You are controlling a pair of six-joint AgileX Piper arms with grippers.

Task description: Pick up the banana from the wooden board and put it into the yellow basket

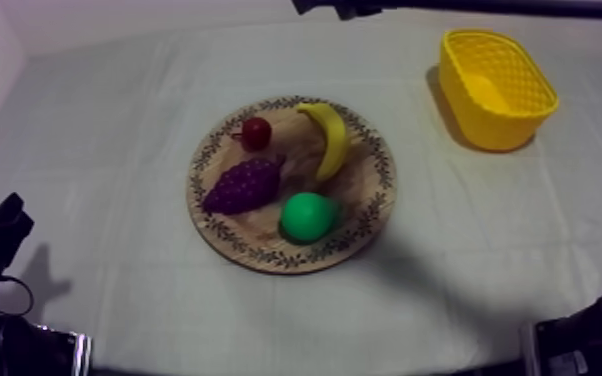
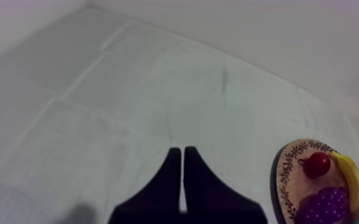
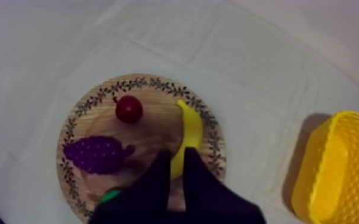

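Looking down in the top view, the curved yellow banana (image 1: 330, 135) lies at 1 o'clock on the round wooden board with a patterned rim (image 1: 370, 190). A small red fruit (image 1: 256, 132) sits at 11, a purple bunch of grapes (image 1: 243, 186) at 9 and a green pear (image 1: 308, 216) at 5. The yellow lattice-walled basket (image 1: 495, 125) stands empty on the table (image 1: 115, 150), well apart at the board's 2 o'clock. Nothing of the task is done.

In the left wrist view the left jaws lie together as a narrow wedge over bare cloth, holding nothing.

In the right wrist view the right jaws, all but closed and empty, hang above the board, the banana showing past their tips. Reaching, gripping, lifting and carrying all remain.
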